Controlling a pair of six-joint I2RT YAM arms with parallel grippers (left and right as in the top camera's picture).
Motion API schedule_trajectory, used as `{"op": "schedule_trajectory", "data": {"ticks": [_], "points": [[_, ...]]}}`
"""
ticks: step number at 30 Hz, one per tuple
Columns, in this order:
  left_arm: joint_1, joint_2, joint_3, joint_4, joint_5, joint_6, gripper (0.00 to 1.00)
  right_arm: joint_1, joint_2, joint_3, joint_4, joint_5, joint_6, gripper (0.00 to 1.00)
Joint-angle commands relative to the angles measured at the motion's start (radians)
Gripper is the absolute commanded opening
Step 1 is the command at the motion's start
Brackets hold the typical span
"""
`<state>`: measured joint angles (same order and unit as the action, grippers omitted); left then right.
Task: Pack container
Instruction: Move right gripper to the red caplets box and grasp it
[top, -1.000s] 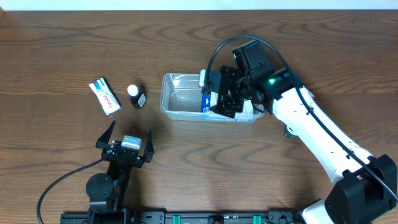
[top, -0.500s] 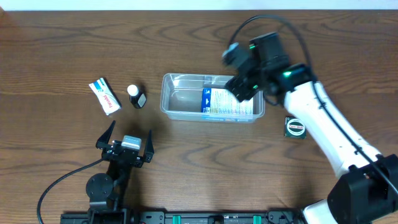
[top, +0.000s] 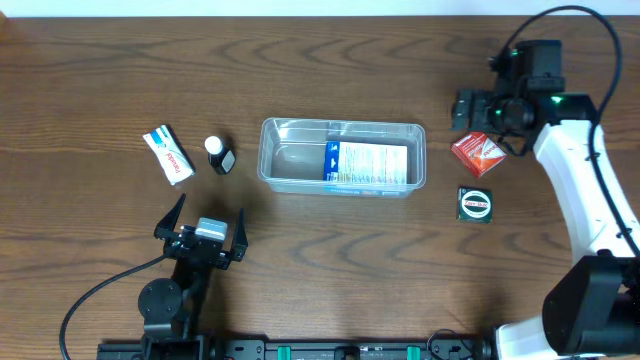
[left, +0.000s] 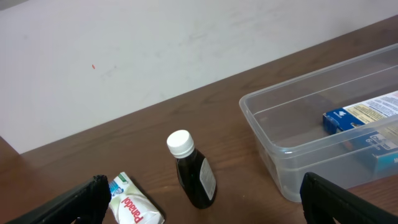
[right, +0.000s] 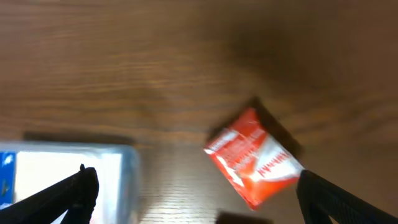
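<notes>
Left pincer (top: 207, 218): spread, empty, off the near-left corner of the container (top: 290, 180). Container lies mid-worktop (top: 330, 60), open side up, long axis left to right, with a blue-and-white box (top: 366, 165) in its right half. Dark bottle (top: 218, 155) and white packet (top: 168, 154) lie left of it; black packet (top: 475, 204) and red packet (top: 478, 153) lie right. Right pincer (top: 480, 112): spread, empty, withdrawn from the container's right end to above the red packet.

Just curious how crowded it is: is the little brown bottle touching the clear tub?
Apart. The overhead view shows bare wood between the bottle and the tub.
</notes>
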<state>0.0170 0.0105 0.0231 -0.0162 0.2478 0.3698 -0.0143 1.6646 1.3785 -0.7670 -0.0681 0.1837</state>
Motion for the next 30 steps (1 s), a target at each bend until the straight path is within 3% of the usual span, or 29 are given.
{"op": "schedule_trajectory", "data": {"ticks": [1,6,13,17,20,30], "points": [[0.004,-0.006,-0.019,-0.032,0.006,-0.002,0.98,-0.029,-0.003,-0.016,-0.007,0.071,0.149,0.99],[0.004,-0.006,-0.019,-0.032,0.006,-0.002,0.98,-0.035,0.024,-0.031,0.012,0.157,0.142,0.99],[0.004,-0.006,-0.019,-0.032,0.006,-0.002,0.98,-0.035,0.067,-0.034,0.124,0.177,-0.431,0.98],[0.004,-0.006,-0.019,-0.032,0.006,-0.002,0.98,-0.035,0.108,-0.034,0.15,0.169,-0.634,0.99],[0.004,-0.006,-0.019,-0.032,0.006,-0.002,0.98,-0.035,0.153,-0.034,0.163,0.163,-0.703,0.99],[0.004,-0.006,-0.019,-0.032,0.006,-0.002,0.98,-0.032,0.246,-0.034,0.108,0.054,-0.705,0.99]]}}
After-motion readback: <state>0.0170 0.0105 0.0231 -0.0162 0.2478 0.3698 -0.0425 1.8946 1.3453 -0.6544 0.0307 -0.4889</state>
